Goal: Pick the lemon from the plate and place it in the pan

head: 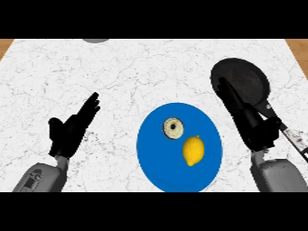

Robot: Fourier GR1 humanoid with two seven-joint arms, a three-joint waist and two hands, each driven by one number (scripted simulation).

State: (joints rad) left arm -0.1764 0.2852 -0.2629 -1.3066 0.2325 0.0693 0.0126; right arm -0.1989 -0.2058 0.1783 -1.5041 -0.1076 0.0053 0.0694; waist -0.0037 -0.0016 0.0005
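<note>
Plate (155, 168) sitting between the two hands — lemon (193, 150) lying on it, nearer the right hand's (253, 124) fingers, a round slice (174, 127) just behind-left of it. Pan (244, 76) lying beyond the plate's right side, partly under the right fingers. Left hand (71, 131) standing left of the plate.

Single head view, steeply down onto the marble counter (116, 67), forearms from the lower edge.

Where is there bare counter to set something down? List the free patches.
Free: the counter beyond the blue plate, left of the pan, and the far-left corner past the left hand. Crowded: the right, where the right hand overlaps the pan.
</note>
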